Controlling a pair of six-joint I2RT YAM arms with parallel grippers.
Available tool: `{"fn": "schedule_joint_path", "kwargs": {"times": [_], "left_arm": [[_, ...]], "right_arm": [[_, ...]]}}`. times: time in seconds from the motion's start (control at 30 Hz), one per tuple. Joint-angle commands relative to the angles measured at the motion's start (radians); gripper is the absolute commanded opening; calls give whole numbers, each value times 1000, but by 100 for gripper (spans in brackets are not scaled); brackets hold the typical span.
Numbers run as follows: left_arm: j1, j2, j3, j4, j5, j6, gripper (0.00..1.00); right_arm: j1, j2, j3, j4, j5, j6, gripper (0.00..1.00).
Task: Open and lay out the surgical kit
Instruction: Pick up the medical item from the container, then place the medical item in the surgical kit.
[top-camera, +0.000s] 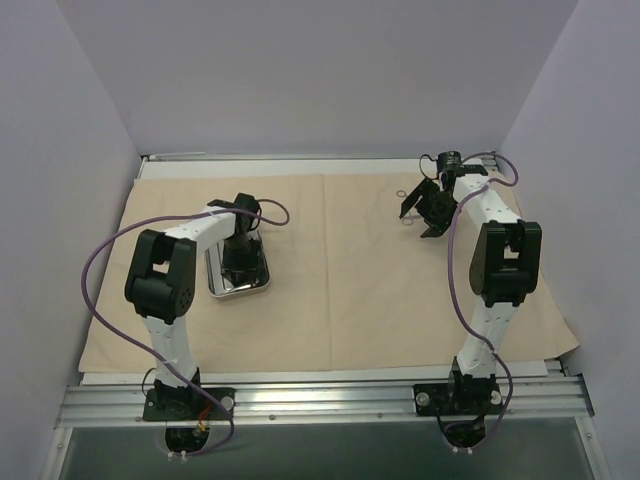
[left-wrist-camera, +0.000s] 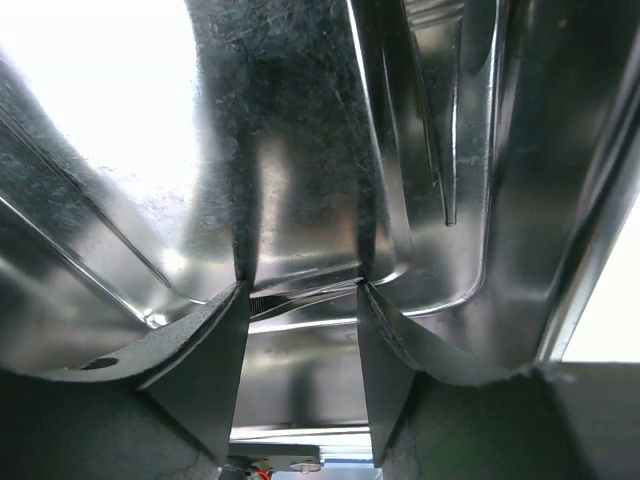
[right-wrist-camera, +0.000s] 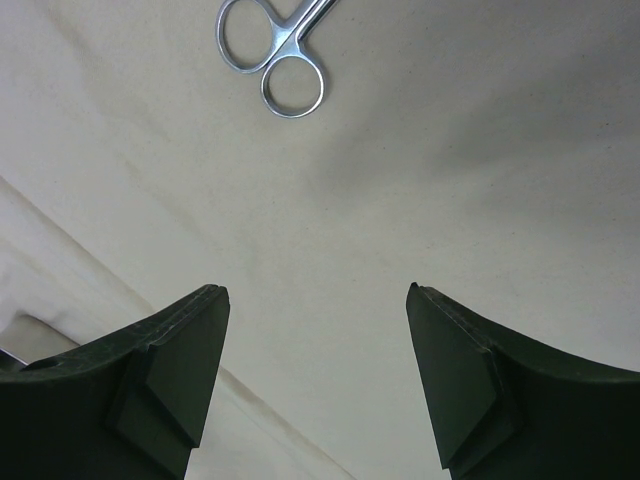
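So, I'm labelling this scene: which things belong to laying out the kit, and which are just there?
Job: beige cloth drape, shiny rectangular steel tray, ring-handled steel instrument.
Just there: purple arm cables, aluminium base rail.

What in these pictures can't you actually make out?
- Top view: the left arm covers the middle of the steel tray, so its contents are hidden.
- Left wrist view: glare and reflections; whether the left claw grips the thin metal sliver between its tips is unclear.
- Right wrist view: the scissors are cut off by the top edge; only the finger rings show, above the open right claw.
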Motion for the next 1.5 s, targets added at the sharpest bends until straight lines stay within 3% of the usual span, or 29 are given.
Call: {"fn": "schedule_joint_path", "kwargs": {"times": [0.0, 0.13, 0.53, 1.0, 1.1, 1.27, 1.47], "left_arm": [[0, 32, -33, 54, -61, -17, 53], [-3, 44, -46, 78, -79, -19, 42], [-1, 76, 141, -1, -188, 12, 3], [26, 72, 338, -122, -224, 44, 2], [51, 44, 408, -155, -98, 52, 2], [108, -22, 448, -84, 361, 38, 2], [115, -65, 378, 173, 793, -64, 2]], "right_arm": [[5, -47, -11, -18, -8, 7, 73], [4, -47, -17, -12, -14, 10, 73], [4, -53, -22, -10, -21, 4, 73], [11, -13, 41, -3, -88, -20, 74], [37, 2, 70, 51, -180, -69, 74], [126, -13, 51, 285, -463, -172, 73], [192, -76, -83, 741, -773, -48, 72]]}}
